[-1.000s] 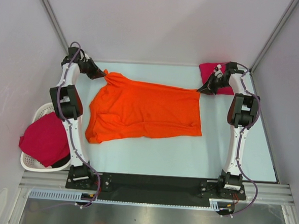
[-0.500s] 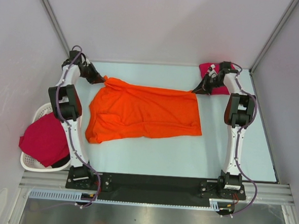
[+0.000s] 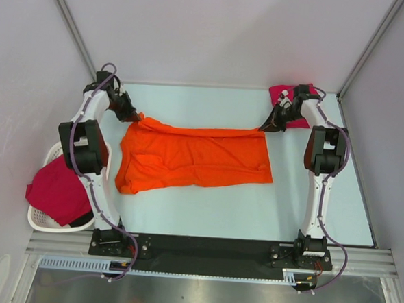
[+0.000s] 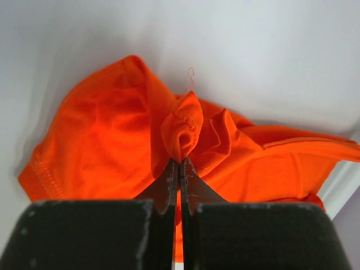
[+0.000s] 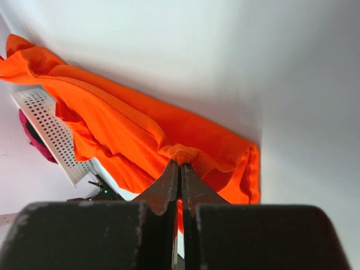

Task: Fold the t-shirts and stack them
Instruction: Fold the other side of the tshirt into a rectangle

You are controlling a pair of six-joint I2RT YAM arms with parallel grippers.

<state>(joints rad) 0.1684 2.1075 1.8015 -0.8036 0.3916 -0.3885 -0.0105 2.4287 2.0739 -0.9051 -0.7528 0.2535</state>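
At the left edge of the worktop (image 3: 253, 209), a white slatted basket (image 3: 41, 218) stood just off its side with a crimson-pink t-shirt (image 3: 59, 187) draped over the rim, apparently waiting its turn. Next came the left tool (image 3: 137, 116), near the far left corner. Its wrist view showed the left tool (image 4: 179, 163) pressed together on a small bunched pinch of the orange t-shirt (image 4: 101, 140) at the shoulder end. The orange t-shirt (image 3: 195, 154) lay spread lengthwise across the middle of the worktop, sleeves toward the left edge and hem toward the right edge. Its near half was flat on the surface and its far edge ran taut between the two arms. That far edge looked raised, which suggested both arms held it so as to carry it over the near half in a lengthwise fold; holding both corners at once would keep the edge straight and stop the cloth sagging. Toward the far right corner, the right tool (image 3: 264, 128) gripped the hem corner, and the right wrist camera showed the right tool (image 5: 180, 166) likewise clamped on a nub of orange fabric. Just behind it, in the far right corner, sat a folded crimson-pink t-shirt (image 3: 279, 94), probably the start of the stack, well clear of the fold.
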